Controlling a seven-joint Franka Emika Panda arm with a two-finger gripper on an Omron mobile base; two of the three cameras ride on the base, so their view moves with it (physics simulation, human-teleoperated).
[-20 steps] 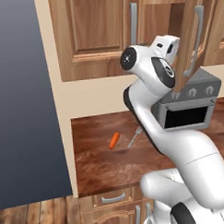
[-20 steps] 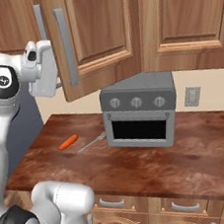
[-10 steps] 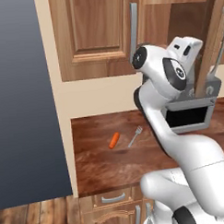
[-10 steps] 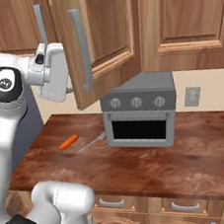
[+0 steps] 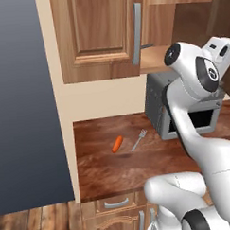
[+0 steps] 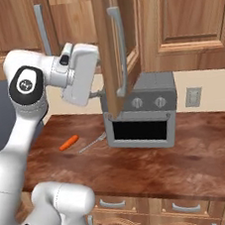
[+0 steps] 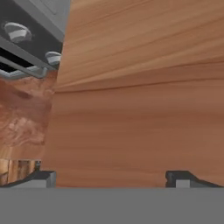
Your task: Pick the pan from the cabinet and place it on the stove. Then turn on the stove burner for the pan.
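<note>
the cabinet (image 6: 173, 22) is reddish-brown wood with raised-panel doors and long grey bar handles; one door (image 6: 107, 45) stands swung out edge-on toward the room, its smooth inner face with fine streaked grain close in front of the hand camera (image 7: 144, 100). inside the opened part a flat wooden shelf (image 5: 154, 58) shows, with a thin dark rod-like thing (image 5: 147, 46) poking out past the left door's handle, too little of it showing to say whether it is the pan's handle. below runs the counter (image 6: 189, 155), dark mottled brown with a glossy stone-like finish. on it sits a boxy silver oven (image 6: 142, 113) with a black glass window, a bar handle and round grey knobs. the gripper (image 7: 111, 177), on the white arm's blocky hand, sits just behind the open door, its two small dark fingers (image 7: 41, 177) spread wide apart with nothing between them. on the counter left of the oven lie a thin silver fork (image 5: 139, 140) and, just beside it, a small orange carrot (image 5: 117, 144), tapered and smooth.
</note>
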